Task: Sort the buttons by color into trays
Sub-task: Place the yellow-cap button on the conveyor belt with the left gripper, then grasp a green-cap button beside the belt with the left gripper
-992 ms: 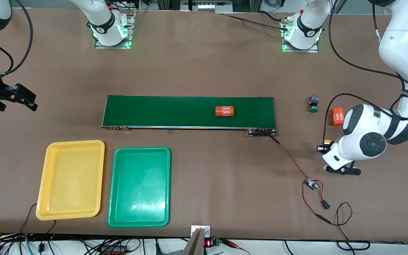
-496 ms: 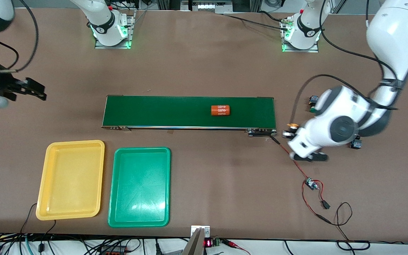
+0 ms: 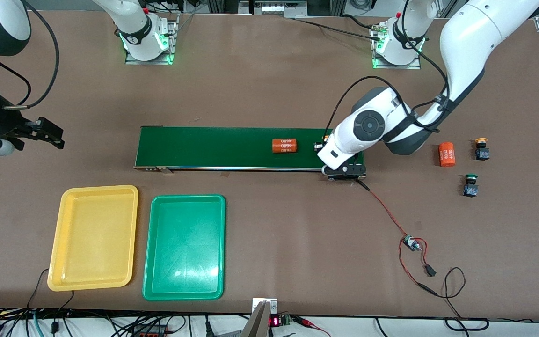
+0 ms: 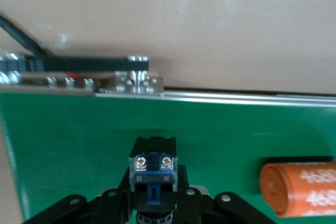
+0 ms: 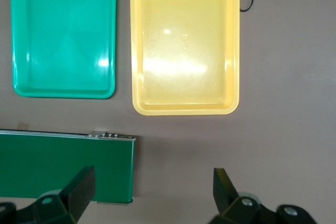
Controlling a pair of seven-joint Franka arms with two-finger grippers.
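Left gripper (image 4: 152, 211), clamped on a button (image 4: 153, 174), now moved from table end to over the conveyor belt (image 3: 213, 147), ready for release; right gripper (image 5: 152, 192) waits wide near the empty trays (image 3: 136, 234)

Clearances and obstructions, both arms

My left gripper (image 3: 320, 146), clamped on a yellow-capped button (image 4: 153, 174), hangs over the conveyor belt (image 3: 213, 148) at the left arm's end; an orange 4680 cylinder (image 3: 284, 146) lies on the belt just beside it, riding along with the belt. A red wire (image 3: 386, 213) trails across the table from the belt's end. My right gripper (image 3: 47, 132), fingers spread, waits over bare table, with open table between it and the yellow tray (image 3: 94, 236) and green tray (image 3: 184, 246), both unoccupied.
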